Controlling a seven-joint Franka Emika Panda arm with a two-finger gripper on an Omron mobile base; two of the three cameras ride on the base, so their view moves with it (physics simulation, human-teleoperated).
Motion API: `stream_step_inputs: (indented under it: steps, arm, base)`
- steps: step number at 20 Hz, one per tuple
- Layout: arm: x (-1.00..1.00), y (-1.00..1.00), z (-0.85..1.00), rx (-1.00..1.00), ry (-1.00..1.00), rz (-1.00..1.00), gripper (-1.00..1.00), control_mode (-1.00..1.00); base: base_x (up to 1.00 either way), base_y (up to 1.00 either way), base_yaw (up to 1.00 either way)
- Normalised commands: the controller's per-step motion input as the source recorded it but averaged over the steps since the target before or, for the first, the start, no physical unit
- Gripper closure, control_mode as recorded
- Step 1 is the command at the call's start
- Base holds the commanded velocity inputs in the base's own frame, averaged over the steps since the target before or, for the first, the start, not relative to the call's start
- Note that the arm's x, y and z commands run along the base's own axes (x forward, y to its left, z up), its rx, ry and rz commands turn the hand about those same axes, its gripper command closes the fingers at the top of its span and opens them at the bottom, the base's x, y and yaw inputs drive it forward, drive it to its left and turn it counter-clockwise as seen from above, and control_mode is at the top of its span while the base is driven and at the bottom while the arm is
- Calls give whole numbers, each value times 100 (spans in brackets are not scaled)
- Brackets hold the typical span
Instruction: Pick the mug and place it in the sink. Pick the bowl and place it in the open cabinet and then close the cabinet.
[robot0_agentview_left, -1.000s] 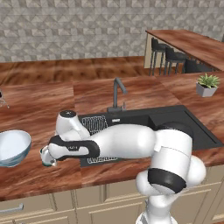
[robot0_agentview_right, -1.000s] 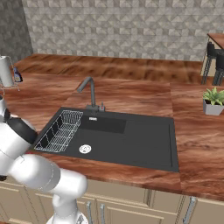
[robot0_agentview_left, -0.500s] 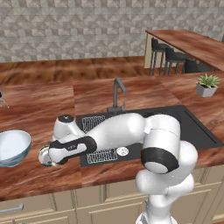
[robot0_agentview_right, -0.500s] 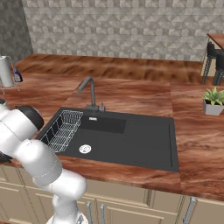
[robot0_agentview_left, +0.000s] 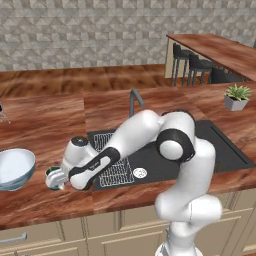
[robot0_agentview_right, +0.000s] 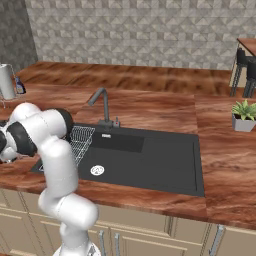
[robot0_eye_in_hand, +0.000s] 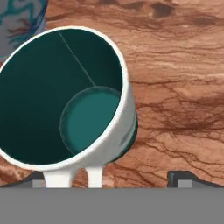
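Observation:
The mug (robot0_eye_in_hand: 65, 100) lies close in front of the hand, dark teal inside with a white rim, its white handle toward the fingers. My gripper (robot0_eye_in_hand: 109, 177) is open, and the mug's handle sits between the two fingertips (robot0_eye_in_hand: 188, 177). In the left base view the mug (robot0_agentview_left: 51, 173) stands on the counter left of the sink (robot0_agentview_left: 200, 150), with my gripper (robot0_agentview_left: 59, 181) down at it. The bowl (robot0_agentview_left: 15, 167), white with a pale blue pattern, rests just left of the mug; its edge (robot0_eye_in_hand: 22, 22) shows beyond the mug. The sink (robot0_agentview_right: 165, 165) is a black basin. The cabinet is out of view.
A white wire rack (robot0_agentview_left: 115, 170) lies in the sink's left part, in front of the dark faucet (robot0_agentview_left: 134, 100). A potted plant (robot0_agentview_left: 236, 96) stands at the right on the counter. A paper towel roll (robot0_agentview_right: 6, 81) is at the far left. Beige drawer fronts (robot0_agentview_left: 30, 240) run below the counter edge.
The hand has eased a little right and down onto the mug, while the elbow swung up and to the right. The jaws stayed open.

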Motion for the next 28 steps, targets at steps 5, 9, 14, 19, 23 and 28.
stream_step_inputs:
  steps: [5, 9, 14, 19, 23, 28]
  arm:
    - [18, 38, -23, 0, 0, 0, -100, -100]
    - [31, 53, -10, 0, 0, 0, -100, -100]
    - [21, 33, 0, 0, 0, -2, 100, -100]
    - [-14, -15, 20, 5, 7, -7, 100, -100]
    - [-62, -75, 66, 20, 21, -16, 100, -100]
    - [-64, -100, 81, 27, 21, -24, 100, -100]
  base:
    - [0, 0, 0]
    - [0, 0, 0]
    - [0, 0, 0]
    - [0, 0, 0]
    - [0, 0, 0]
    - [0, 0, 0]
